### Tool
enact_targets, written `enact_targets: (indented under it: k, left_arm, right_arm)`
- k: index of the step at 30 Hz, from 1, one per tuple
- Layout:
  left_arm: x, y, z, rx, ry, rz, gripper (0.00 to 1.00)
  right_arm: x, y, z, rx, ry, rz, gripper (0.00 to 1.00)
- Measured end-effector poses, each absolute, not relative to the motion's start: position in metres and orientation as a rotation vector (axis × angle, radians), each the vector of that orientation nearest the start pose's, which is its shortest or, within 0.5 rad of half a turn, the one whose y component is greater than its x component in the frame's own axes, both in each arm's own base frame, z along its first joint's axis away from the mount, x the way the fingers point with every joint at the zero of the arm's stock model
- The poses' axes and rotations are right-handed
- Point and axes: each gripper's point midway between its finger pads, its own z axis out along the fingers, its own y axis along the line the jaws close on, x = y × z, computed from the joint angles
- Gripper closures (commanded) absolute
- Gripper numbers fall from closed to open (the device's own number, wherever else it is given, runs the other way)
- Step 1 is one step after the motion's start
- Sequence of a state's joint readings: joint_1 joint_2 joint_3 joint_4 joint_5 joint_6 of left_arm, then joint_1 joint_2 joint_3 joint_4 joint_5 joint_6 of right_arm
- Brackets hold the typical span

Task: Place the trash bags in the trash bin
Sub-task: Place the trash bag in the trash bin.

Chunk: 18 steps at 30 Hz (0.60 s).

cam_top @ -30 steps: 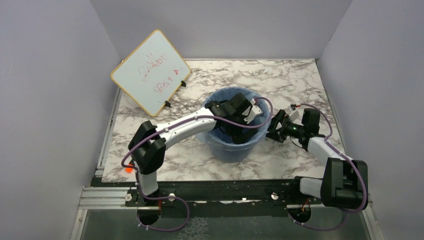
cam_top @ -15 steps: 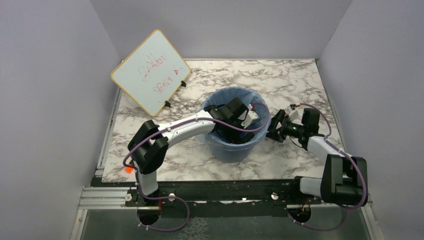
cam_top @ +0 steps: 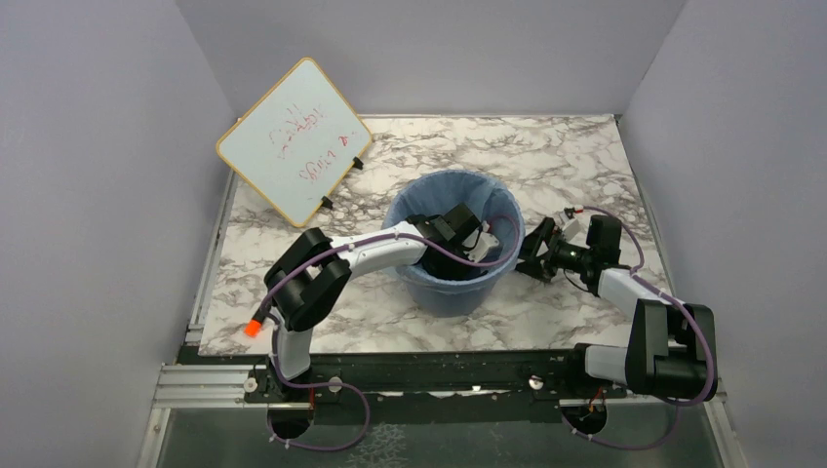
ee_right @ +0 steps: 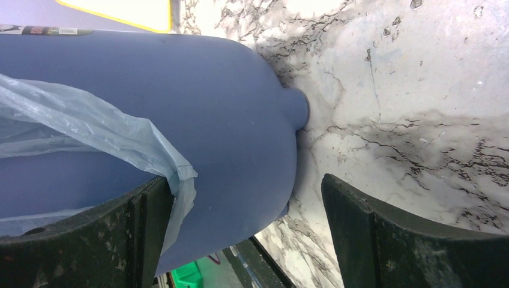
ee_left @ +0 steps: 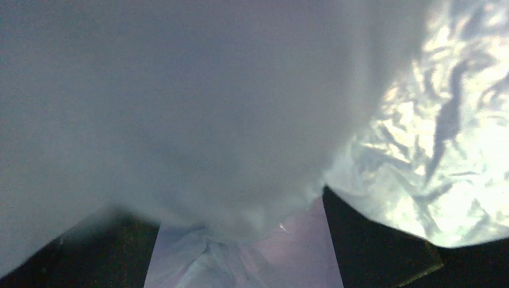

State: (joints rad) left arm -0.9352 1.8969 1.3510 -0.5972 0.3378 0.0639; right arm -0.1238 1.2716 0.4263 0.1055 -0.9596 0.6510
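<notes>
The trash bin [cam_top: 444, 292], a round blue bucket, stands mid-table. The light-blue trash bag [cam_top: 429, 190] lies over its rim and hangs inside it. My left gripper [cam_top: 466, 246] reaches down into the bin, open. In the left wrist view the bag's film [ee_left: 180, 108] fills the frame, and folds of it lie between the spread jaws of the left gripper [ee_left: 240, 246]. My right gripper [cam_top: 531, 255] sits against the bin's right side, open. In the right wrist view the bin wall [ee_right: 198, 108] bulges between the jaws of the right gripper [ee_right: 240, 240], and the bag's edge [ee_right: 90, 132] drapes by the left finger.
A white board with red writing [cam_top: 293, 138] leans at the back left. The marble table [cam_top: 566, 156] is closed in by grey walls on three sides. The black rail with both arm bases [cam_top: 439, 375] runs along the near edge.
The left gripper has sunk deeper into the bin and its elbow has moved right, toward the bin. The bag now spreads more evenly over the rim. The right gripper has shifted slightly lower beside the bin.
</notes>
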Motion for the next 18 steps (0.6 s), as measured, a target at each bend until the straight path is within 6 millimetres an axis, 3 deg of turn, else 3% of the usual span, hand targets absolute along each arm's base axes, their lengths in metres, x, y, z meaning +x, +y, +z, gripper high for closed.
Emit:
enact_targets:
  k: [4,9,18]
  left_arm:
    - [0.193,-0.359,0.047,1.446,2.43,-0.71,0.01]
    - [0.195,-0.36,0.048,1.436,2.409,-0.724,0.01]
    - [0.194,-0.363,0.05,1.438,2.397,-0.75,0.01]
  right_arm:
    - [0.259,0.127,0.094,0.363,2.247,1.374,0.1]
    - [0.248,0.129,0.077,0.401,2.282,1.397,0.15]
    - [0.241,0.13,0.074,0.403,2.295,1.393,0.1]
